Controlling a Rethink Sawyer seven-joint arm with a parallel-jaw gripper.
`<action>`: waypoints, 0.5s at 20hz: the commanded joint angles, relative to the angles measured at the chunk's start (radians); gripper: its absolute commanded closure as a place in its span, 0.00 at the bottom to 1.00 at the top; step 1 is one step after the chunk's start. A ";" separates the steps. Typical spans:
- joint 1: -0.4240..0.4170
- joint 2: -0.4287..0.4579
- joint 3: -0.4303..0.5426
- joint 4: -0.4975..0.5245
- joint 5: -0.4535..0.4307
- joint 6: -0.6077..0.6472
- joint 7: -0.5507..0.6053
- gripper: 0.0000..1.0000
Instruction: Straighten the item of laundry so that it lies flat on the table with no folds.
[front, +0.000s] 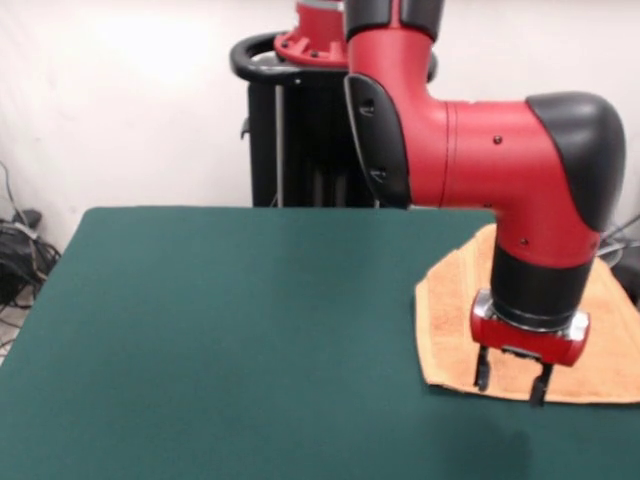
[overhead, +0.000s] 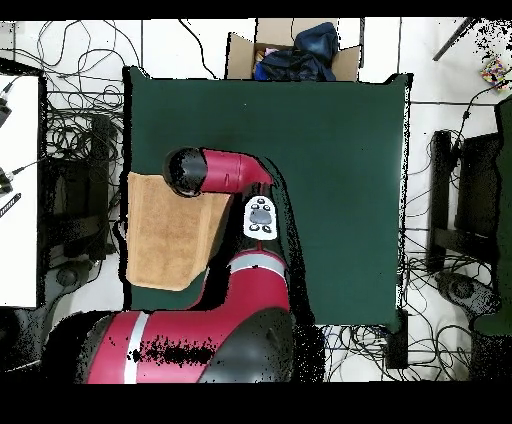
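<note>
1 towel (front: 455, 325), 1 open gripper (front: 511, 383)

Dark green table (front: 230, 340), orange-tan towel (front: 450, 330) at its edge

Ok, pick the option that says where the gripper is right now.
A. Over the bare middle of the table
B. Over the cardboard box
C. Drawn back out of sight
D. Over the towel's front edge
D. In the front view the gripper hangs, fingers apart, over the front edge of the towel, at the right side of the table.
</note>
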 joint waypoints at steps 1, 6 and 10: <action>-0.012 0.011 0.119 0.098 -0.044 0.102 -0.035 0.00; 0.002 -0.009 0.095 0.126 -0.064 0.113 -0.022 0.00; 0.013 -0.012 0.076 0.137 -0.072 0.104 -0.010 0.00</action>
